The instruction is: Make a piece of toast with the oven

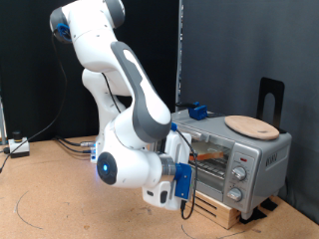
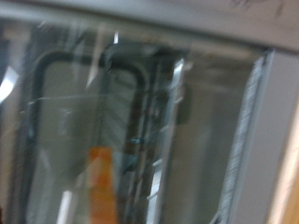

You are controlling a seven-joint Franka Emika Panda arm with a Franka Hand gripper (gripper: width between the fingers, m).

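The fingers could not be made out: in the exterior view the white two-finger gripper (image 1: 177,195) hung low, just in front of the small silver-grey toaster oven (image 1: 231,156), its blue-marked camera block facing the viewer, and whether it was spread or closed I cannot tell. The wrist view gave no sight of the fingers at all. The white Panda arm (image 1: 125,85) bent down from the exterior view's top left to reach that spot.

The oven's glass door (image 2: 131,121) filled the wrist view, blurred and streaked with reflections, and appeared closed. Behind it showed the wire rack (image 2: 140,131) and an orange-brown strip, the crust of the flat bread slice (image 2: 101,182), lying inside. The same orange streak was visible through the door in the exterior view.

A round tan wooden plate (image 1: 250,125) rested on the oven's top. The oven stood on a low wooden crate (image 1: 221,211), on a brown table surface (image 1: 50,199). Black curtain (image 1: 239,50) backed the scene, and cables (image 1: 20,146) lay at the exterior view's left.
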